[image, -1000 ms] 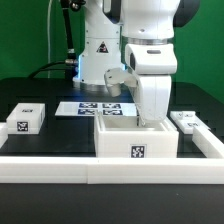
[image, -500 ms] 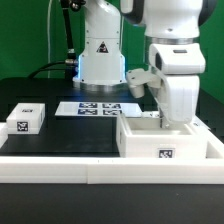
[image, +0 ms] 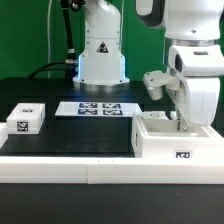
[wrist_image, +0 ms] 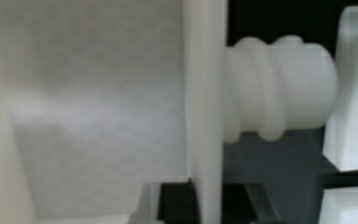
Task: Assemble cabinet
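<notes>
The cabinet (image: 172, 142), a large white box with a marker tag on its front face, stands on the black table at the exterior view's right, against the front rail. My gripper (image: 183, 122) reaches down into its open top at the middle of the box's back side and is shut on the cabinet's thin upright wall. In the wrist view this wall (wrist_image: 201, 90) runs between my dark fingertips (wrist_image: 172, 202), with the gripper (wrist_image: 201, 205) closed round it. The inside of the box fills one side of that view.
A small white tagged block (image: 25, 118) lies at the exterior view's left. The marker board (image: 98, 108) lies in front of the robot base. A white rail (image: 60, 166) runs along the front. A ribbed white round piece (wrist_image: 279, 88) sits just beyond the gripped wall.
My gripper has slid the cabinet along the front rail toward the exterior view's right, from mid-table to the right end. The small block and the marker board have not moved.
</notes>
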Robot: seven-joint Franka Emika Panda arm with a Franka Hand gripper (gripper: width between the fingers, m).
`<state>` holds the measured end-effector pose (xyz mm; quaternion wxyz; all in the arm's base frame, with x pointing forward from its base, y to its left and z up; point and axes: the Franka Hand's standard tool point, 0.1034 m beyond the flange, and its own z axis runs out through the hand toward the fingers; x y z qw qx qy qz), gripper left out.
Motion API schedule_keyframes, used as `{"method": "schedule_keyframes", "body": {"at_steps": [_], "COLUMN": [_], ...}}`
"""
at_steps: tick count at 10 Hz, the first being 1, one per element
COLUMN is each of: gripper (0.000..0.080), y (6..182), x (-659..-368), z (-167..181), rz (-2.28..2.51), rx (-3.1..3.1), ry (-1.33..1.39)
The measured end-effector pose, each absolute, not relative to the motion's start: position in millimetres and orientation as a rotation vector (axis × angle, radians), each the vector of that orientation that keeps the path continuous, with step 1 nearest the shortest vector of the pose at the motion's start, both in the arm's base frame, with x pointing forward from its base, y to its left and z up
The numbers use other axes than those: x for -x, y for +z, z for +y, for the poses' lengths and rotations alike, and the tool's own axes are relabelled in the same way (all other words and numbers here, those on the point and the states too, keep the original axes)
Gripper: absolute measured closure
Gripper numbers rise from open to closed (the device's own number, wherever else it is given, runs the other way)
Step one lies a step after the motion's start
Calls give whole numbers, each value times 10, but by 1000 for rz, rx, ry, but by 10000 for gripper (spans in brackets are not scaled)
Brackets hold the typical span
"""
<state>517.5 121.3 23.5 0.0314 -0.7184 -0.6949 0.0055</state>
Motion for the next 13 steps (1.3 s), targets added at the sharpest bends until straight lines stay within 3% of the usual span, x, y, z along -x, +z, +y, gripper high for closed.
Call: {"method": "schedule_keyframes", "body": {"at_steps": [2, 3, 4, 5, 6, 7, 8, 9, 13], "gripper": [758, 553, 553, 382, 382, 153, 50, 12, 2], "y": [234, 234, 233, 233, 233, 233, 233, 233, 275], "x": [-5174, -5174, -5175, -5175, -5175, -5175, -5175, -5176, -5094], "z": [1210, 1207, 1205, 1204, 1202, 1200, 1198, 1196, 1165], "rz": [-2140, -2139, -2139, -2139, -2138, -2138, -2138, -2137, -2134], "rx": [2213, 2214, 2214, 2214, 2215, 2215, 2215, 2216, 2221], "ry": [17, 17, 18, 18, 18, 18, 18, 18, 26]}}
